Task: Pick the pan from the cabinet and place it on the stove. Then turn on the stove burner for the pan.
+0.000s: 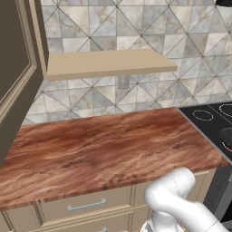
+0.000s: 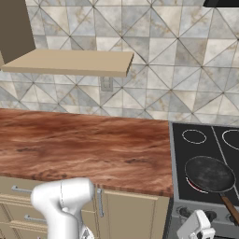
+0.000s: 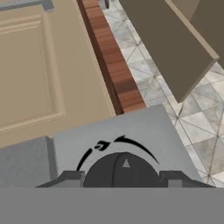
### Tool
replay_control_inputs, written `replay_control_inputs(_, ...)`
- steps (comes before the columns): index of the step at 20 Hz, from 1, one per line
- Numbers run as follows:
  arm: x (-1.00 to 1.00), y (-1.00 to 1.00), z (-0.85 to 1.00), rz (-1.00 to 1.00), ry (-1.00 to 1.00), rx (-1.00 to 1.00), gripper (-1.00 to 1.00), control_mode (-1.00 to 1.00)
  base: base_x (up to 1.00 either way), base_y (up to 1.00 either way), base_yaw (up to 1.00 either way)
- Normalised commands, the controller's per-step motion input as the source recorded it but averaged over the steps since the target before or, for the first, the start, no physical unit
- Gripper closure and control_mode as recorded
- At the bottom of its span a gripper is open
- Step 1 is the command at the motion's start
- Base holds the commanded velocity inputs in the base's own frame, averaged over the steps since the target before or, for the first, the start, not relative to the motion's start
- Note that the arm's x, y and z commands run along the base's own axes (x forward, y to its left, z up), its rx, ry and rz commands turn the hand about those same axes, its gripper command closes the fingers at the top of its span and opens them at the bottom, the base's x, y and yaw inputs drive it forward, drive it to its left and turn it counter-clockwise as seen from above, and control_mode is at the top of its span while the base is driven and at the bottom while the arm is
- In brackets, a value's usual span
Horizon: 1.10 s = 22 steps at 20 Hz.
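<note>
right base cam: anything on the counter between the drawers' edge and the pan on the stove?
Nothing. In the right base view the wooden counter is bare up to the stove, and the pan sits on a front burner ring.

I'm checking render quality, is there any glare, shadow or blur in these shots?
Right base view: the pan on the stove is sharp, without glare. Left base view: no visible shadow under the shelf. Hand view: the knob is close and slightly soft-edged.

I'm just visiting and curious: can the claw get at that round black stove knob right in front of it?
Probably yes. In the hand view the claw sits right at the knob, one fingertip on each side, nothing between them.
</note>
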Motion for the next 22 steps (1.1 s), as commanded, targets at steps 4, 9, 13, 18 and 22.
replay_control_inputs(4, -0.09, 0.13, 0.01, 0.00, -0.09, -0.16, 1.00, -1.00, 0.00, 0.00, 0.00)
replay_control_inputs(9, -0.17, 0.08, 0.04, 0.00, -0.07, -0.12, -1.00, -1.00, 0.00, 0.00, 0.00)
replay_control_inputs(13, -0.33, -0.01, 0.06, 0.00, -0.06, -0.08, -1.00, -1.00, 0.00, 0.00, 0.00)
replay_control_inputs(18, -0.46, -0.03, 0.05, -0.01, -0.03, -0.05, -1.00, -1.00, 0.00, 0.00, 0.00)
replay_control_inputs(22, -0.54, -0.01, 0.10, -0.02, -0.01, -0.04, -1.00, -1.00, 0.00, 0.00, 0.00)
